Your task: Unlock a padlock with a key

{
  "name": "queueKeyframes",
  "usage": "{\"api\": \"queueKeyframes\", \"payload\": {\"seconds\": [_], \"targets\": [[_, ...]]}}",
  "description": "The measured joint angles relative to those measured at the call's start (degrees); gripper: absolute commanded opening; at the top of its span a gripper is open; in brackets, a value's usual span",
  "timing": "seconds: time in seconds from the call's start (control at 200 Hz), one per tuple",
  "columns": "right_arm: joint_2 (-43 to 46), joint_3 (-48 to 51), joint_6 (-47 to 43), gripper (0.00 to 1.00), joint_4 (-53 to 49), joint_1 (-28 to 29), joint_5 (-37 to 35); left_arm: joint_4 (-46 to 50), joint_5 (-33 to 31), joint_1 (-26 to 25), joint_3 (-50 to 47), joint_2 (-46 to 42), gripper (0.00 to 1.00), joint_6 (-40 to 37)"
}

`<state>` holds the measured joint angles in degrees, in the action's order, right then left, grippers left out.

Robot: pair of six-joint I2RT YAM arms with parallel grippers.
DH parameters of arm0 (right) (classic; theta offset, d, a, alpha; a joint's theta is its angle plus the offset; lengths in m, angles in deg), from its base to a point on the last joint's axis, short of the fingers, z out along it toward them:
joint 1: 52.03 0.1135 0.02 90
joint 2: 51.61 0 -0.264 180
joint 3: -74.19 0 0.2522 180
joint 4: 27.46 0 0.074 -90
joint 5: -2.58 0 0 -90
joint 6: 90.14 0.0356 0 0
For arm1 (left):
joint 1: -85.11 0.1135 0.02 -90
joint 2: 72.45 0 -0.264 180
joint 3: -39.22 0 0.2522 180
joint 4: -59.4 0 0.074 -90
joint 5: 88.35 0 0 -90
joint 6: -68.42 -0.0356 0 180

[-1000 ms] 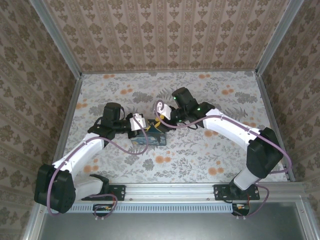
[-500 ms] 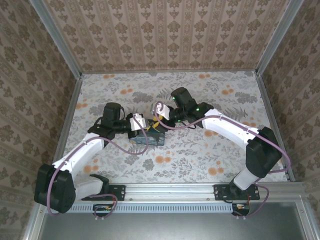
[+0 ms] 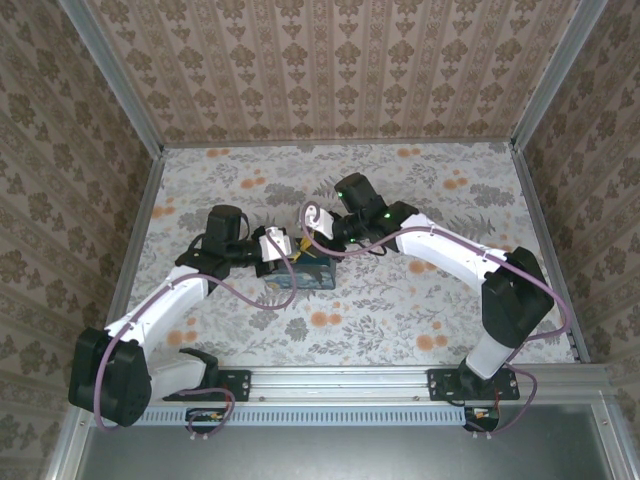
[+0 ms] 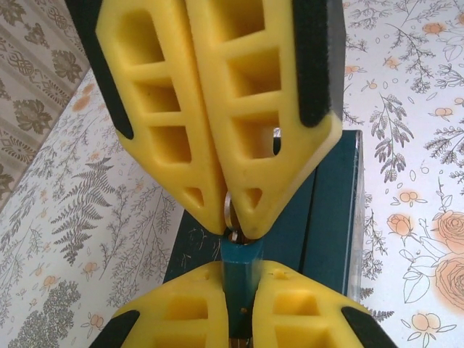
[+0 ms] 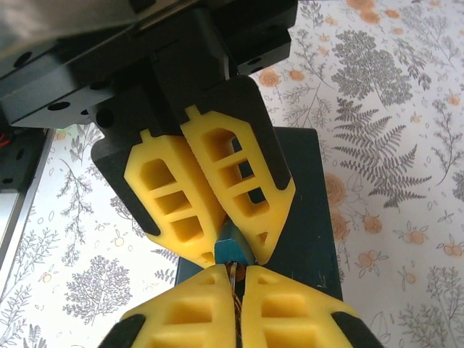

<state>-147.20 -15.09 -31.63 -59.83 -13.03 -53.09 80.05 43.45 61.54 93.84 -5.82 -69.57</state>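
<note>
Floral table (image 5: 399,109); key (image 5: 233,284) in right pincer (image 5: 232,267)

You've got yellow fingers (image 5: 168,199), black-backed; teal padlock (image 5: 233,250); reddish-brown key (image 5: 233,279); dark teal box (image 4: 330,217); white tabletop (image 3: 420,300) with grey-orange florals; beige damask wall (image 3: 330,70) at twelve o'clock.

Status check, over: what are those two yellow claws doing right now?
Left gripper shut on padlock. Right gripper shut on key, tip at padlock's end. Blue box right beneath.
</note>
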Motion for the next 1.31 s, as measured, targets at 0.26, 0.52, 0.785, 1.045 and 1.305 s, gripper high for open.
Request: {"api": "queueKeyframes", "payload": {"seconds": [0.26, 0.52, 0.785, 1.045, 1.305], "targets": [[-1.2, -3.0, 9.5, 0.00, -3.5, 0.0, 0.2, -0.1, 0.0, 0.0, 0.0, 0.0, 0.00, 0.5], [-3.9, -7.6, 37.1, 0.00, -8.1, 1.1, -2.3, 0.0, -2.8, 0.4, 0.0, -0.1, 0.00, 1.3], [-3.8, -7.5, 54.2, 0.00, -7.5, 1.9, -4.4, 0.1, -3.8, 0.4, 0.0, -0.1, 0.00, 1.5], [-3.1, -4.8, 60.1, 0.00, -2.4, 1.5, -3.5, 0.0, -3.2, 1.6, 0.0, -0.4, 0.00, 3.7], [-2.1, -1.0, 64.7, 0.52, 4.3, -1.5, 3.8, -0.5, 0.6, 2.7, 0.0, 0.2, 0.00, 5.2]]}}
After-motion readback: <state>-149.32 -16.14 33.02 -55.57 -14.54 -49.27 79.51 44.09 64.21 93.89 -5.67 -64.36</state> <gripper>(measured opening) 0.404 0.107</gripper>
